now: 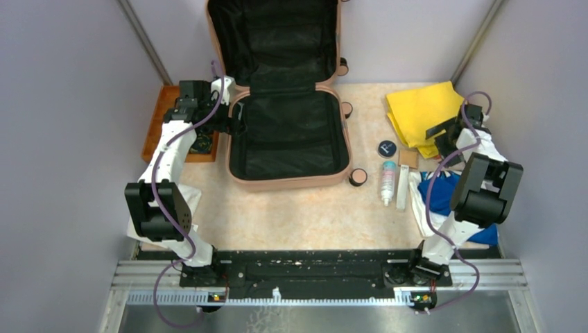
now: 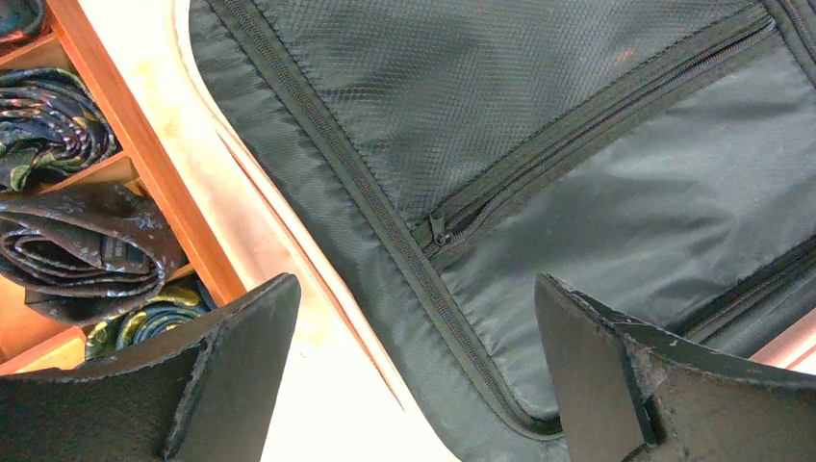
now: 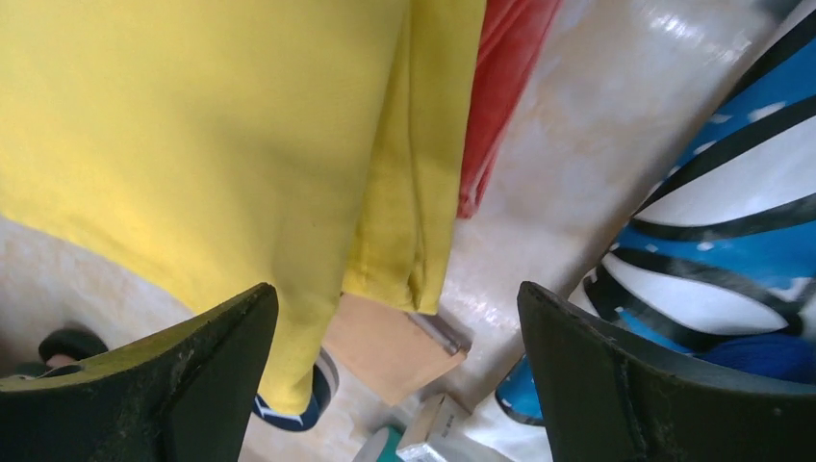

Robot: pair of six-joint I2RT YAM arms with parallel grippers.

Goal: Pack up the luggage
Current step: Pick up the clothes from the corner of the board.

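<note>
Hovering open-jawed on both flanks, the arms are bracketing the luggage (image 1: 291, 182), which is lying unzipped at mid-table with its lid propped up toward the back wall.

Over on the left, the orange tray (image 1: 158, 125) is sitting with rolled ties (image 2: 87, 250) in its compartments. The left gripper (image 2: 414, 327) is hanging over the case's left rim, jaws wide apart and gripping nothing. That shell is looking stiff and slick, probably light while empty, so I'm reckoning the hard rim is the place to take hold; the black lining is likely just giving under a pinch. Moving right, the right gripper (image 3: 395, 346) is poised over the folded yellow cloth (image 1: 419, 111), jaws apart, nothing clamped. The pale table (image 1: 305, 215) is looking smooth and glossy, with lilac walls (image 1: 62, 104) closing in on three sides.
</note>
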